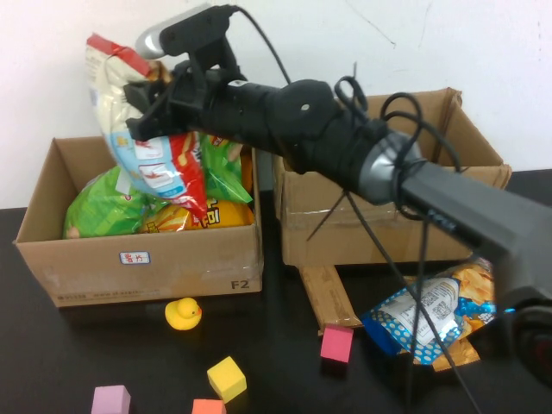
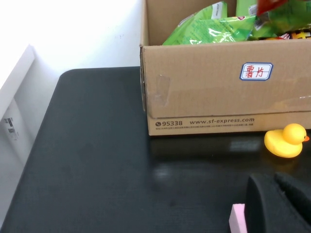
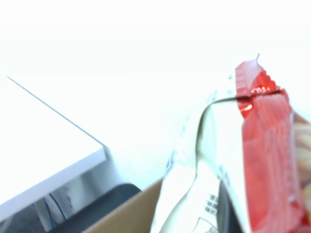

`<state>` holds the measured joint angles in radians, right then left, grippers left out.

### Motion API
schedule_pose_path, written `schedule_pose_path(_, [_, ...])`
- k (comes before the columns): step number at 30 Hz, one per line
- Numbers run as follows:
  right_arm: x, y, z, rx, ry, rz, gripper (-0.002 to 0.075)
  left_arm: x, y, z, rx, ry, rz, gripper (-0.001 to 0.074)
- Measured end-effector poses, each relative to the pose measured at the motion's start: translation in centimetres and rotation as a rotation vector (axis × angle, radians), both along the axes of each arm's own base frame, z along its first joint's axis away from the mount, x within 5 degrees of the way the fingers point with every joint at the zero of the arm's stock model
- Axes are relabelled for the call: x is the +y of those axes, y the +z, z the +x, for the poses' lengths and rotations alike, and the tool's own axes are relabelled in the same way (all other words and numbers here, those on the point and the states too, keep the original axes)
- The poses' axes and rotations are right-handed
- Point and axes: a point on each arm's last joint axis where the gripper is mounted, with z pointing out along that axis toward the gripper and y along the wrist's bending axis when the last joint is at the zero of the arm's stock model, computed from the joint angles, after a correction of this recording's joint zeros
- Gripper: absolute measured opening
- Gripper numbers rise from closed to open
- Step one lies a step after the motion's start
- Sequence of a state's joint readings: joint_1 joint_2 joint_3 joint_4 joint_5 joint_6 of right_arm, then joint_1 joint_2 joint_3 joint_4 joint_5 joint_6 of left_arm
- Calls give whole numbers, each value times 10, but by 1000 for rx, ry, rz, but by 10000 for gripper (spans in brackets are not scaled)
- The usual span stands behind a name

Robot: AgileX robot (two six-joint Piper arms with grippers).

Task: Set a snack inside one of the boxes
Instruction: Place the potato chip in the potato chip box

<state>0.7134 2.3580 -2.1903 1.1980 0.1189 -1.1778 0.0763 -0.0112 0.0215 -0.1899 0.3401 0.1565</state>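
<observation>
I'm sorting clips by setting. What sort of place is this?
Probably a robot-lab tabletop: black table, labelled cardboard box, toy blocks. Right gripper holds a snack bag over the box; left gripper is parked well above the table.

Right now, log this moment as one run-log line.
right gripper: shut on snack bag, above left box | left gripper: well above table, clear of blocks | stage: bag not yet released
</observation>
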Motion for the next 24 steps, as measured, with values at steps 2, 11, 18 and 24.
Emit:
schedule_pose_path(2, [6, -9, 5, 7, 10, 13, 251, 0, 0, 0, 0, 0, 0, -3])
schedule_pose_path(11, [8, -69, 32, 60, -74, -7, 250, 0, 0, 0, 0, 0, 0, -3])
schedule_pose_path(18, [-10, -84, 49, 191, -56, 79, 252, 0, 0, 0, 0, 0, -2, -3])
schedule_pose_path(24, [-15, -84, 50, 180, 0, 55, 538, 0, 0, 0, 0, 0, -2, -3])
